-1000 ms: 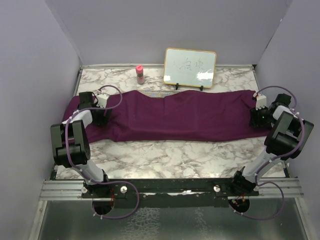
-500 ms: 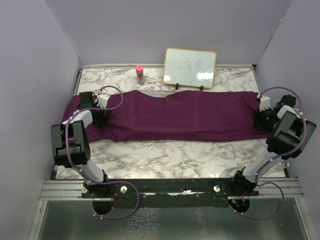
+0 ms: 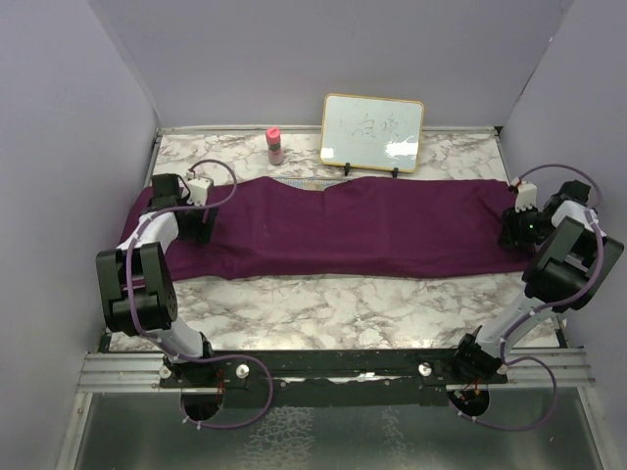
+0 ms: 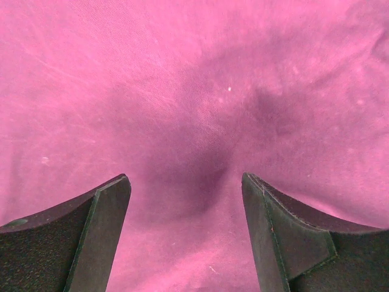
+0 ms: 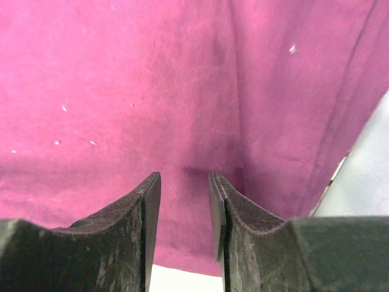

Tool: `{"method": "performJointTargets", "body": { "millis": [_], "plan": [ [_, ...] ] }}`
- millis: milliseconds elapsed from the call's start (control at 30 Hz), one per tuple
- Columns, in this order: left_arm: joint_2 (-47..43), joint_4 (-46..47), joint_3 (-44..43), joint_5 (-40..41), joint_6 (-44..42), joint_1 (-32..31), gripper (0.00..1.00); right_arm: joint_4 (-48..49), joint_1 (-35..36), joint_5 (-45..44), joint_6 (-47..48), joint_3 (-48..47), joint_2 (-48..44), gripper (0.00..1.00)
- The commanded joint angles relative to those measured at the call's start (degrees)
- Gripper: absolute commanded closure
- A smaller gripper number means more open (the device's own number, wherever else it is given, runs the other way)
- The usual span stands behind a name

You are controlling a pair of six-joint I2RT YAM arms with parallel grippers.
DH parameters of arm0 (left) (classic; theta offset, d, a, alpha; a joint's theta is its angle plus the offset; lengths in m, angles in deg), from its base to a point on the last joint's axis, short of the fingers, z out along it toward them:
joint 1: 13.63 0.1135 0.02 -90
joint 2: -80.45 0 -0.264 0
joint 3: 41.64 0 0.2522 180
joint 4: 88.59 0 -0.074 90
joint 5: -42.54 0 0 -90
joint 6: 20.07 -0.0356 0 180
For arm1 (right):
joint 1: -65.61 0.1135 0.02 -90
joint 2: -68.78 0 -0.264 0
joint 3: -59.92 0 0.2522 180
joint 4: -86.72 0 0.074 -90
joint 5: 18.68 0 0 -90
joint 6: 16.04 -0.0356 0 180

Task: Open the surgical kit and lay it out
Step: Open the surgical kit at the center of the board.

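The surgical kit's dark purple cloth wrap lies spread in a long band across the marble table. A thin silvery strip peeks out at its far edge; the rest of the kit's contents are hidden under the cloth. My left gripper hangs over the cloth's left end, open wide, with only flat cloth showing between the fingers. My right gripper stands at the cloth's right end, jaws narrowly apart, tips just above the cloth near its edge, with no fold between them.
A framed whiteboard stands at the back centre, and a small pink-capped bottle stands left of it. Purple walls close in on the left, back and right. Bare marble table runs along the front of the cloth.
My right gripper has risen a little and moved slightly right. The left gripper has risen slightly.
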Motion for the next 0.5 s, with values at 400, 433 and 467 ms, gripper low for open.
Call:
{"method": "performJointTargets", "body": {
  "millis": [400,433,467],
  "plan": [
    [0.3,9.7,-10.7,2.1,8.1,1.6,0.23,3.1,3.4,11.2,-15.8,-12.9,-1.3,0.5],
    [1.9,9.4,-12.4,1.8,8.6,2.3,0.23,3.3,4.0,10.9,-17.1,-14.1,-0.8,0.49],
    [3.4,9.1,-14.1,1.5,9.1,3.0,0.23,3.6,4.8,10.5,-18.0,-15.0,-0.1,0.49]
  ]
}}
